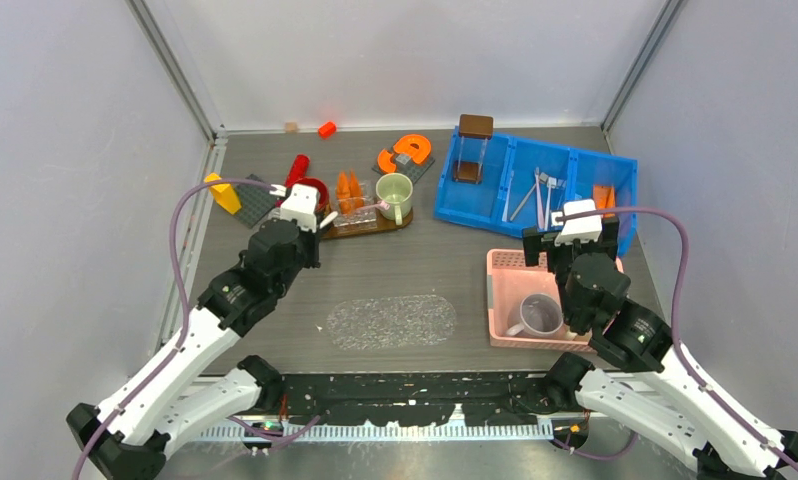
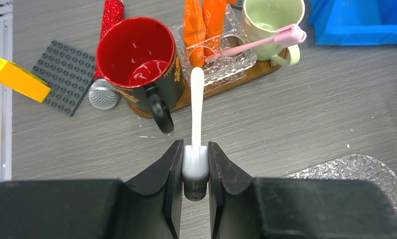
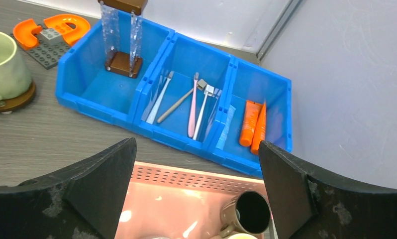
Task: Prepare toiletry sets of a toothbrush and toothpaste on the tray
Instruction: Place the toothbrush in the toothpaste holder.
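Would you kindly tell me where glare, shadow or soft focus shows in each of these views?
Top external: even light, faint shadows, the clear textured oval glints. Left wrist: glare spots inside the red mug; the white toothbrush is sharp. Right wrist: the blue bin is sharp, the close black fingers look soft.

Left wrist view: near end of white toothbrush buried between the fingers of left pincer; which end carries bristles cannot be told. Clipped by top edge: toothpaste tubes, green mug, blue bin. Yellow block clipped at left edge. Right wrist view: pink basket and brown mug cut by bottom edge.
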`<state>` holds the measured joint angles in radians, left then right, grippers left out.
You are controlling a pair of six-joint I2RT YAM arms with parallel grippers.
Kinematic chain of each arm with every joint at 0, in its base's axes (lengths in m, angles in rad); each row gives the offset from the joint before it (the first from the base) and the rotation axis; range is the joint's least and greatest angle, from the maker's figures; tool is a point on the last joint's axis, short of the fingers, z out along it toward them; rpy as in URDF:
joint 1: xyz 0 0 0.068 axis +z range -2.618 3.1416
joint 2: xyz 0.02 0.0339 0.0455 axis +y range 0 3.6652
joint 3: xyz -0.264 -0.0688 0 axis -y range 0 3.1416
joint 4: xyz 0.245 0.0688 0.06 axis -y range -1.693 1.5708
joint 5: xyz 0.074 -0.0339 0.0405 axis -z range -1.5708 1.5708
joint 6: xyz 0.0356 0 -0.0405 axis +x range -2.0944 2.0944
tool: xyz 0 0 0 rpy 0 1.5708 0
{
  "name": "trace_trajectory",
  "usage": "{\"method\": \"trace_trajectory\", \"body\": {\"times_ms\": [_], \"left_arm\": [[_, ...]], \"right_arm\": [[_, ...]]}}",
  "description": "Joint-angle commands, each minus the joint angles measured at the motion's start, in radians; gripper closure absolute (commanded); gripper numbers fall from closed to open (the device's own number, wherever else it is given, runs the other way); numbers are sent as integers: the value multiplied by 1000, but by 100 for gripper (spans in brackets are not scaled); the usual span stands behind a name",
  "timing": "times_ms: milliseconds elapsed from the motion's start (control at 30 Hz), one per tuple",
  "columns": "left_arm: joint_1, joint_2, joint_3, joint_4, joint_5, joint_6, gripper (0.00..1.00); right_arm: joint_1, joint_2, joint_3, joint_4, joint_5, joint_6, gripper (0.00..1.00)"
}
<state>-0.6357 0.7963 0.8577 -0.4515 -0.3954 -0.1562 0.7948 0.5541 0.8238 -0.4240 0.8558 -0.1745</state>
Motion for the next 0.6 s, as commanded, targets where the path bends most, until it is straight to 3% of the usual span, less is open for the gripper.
{"method": "trace_trajectory", "body": {"times_ms": [0, 567], "left_arm": [[-5, 42, 8, 103, -21, -39, 100], [45, 200, 17, 234, 5, -42, 100]], "right_arm": [[3, -27, -26, 104, 67, -19, 0], [3, -44, -65, 125, 54, -25, 0]]}}
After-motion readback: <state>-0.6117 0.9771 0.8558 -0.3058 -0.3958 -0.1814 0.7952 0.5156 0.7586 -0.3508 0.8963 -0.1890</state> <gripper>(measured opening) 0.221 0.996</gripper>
